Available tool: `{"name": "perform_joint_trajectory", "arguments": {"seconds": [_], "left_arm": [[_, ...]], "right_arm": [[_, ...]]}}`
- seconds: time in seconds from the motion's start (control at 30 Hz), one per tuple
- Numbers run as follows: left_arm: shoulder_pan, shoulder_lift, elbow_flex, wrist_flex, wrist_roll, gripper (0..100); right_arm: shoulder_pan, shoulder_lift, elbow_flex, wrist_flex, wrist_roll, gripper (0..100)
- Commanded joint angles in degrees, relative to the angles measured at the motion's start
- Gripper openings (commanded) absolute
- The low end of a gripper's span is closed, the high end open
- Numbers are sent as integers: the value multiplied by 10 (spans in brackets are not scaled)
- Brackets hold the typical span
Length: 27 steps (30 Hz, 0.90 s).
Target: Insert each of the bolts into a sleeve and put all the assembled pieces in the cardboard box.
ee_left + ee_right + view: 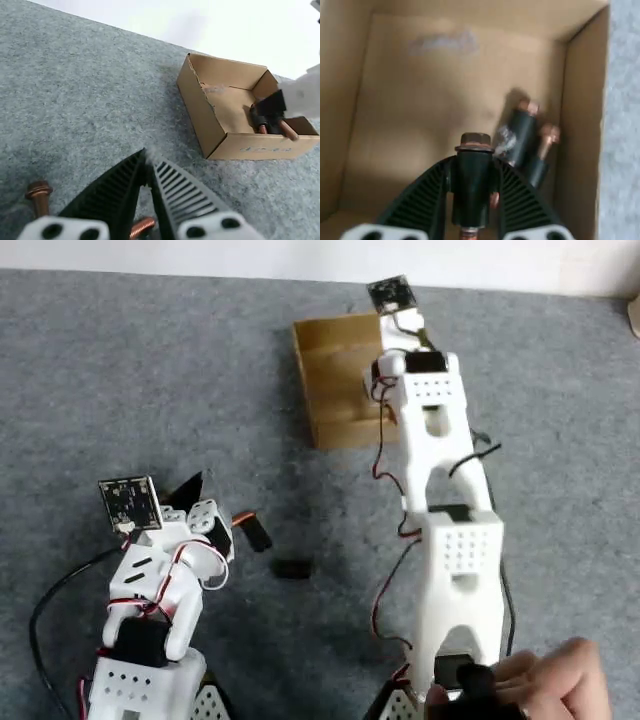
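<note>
From the high view, your right arm (440, 470) stretches across the grey tabletop (120, 370) to the cardboard box (335, 390) at the far side. Your left gripper (190, 488) sits near the front, well apart from the box. A loose sleeve (292, 567), black, lies flat on the tabletop between the two arms.

In the left wrist view, the left gripper's (148, 162) fingers are pressed together at the tips, with nothing pinched there. A first bolt (39, 196), copper, lies on the tabletop just beside them. A second bolt (142, 227) shows low down between the fingers, and it is not held. Farther off the box (200, 107) is open on top, and the right gripper (267, 120) hangs inside it.

In the right wrist view, the right gripper's (472, 167) fingers pinch the held piece (471, 180) — a black sleeve with a bolt in it, head on top. It is over the inside of the box (420, 100). Two assembled pieces (520, 135) lie on the box floor, side by side and close to one wall.
</note>
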<state>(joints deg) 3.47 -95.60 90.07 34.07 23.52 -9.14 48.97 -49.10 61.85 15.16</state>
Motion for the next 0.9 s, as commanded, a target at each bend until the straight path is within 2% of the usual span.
{"name": "perform_joint_trajectory", "arguments": {"seconds": [0.0, 0.23, 0.43, 0.5, 0.7, 0.77, 0.87], "left_arm": [[-2, 5, -10, -2, -4, 11], [3, 5, -10, -2, -4, 11], [24, 5, -8, -2, -37, 9], [24, 5, -8, -2, -37, 10], [24, 5, -8, -2, -39, 10], [24, 5, -8, -2, -39, 10], [24, 5, -8, -2, -39, 10]], "right_arm": [[8, 80, -218, 53, 6, 5], [8, 189, -456, 123, 5, 5], [14, 209, -509, 143, 3, 9], [15, 209, -509, 160, 3, 46], [15, 213, -509, 211, 4, 285], [15, 213, -509, 220, 4, 320], [15, 210, -512, 238, 4, 322]]}}
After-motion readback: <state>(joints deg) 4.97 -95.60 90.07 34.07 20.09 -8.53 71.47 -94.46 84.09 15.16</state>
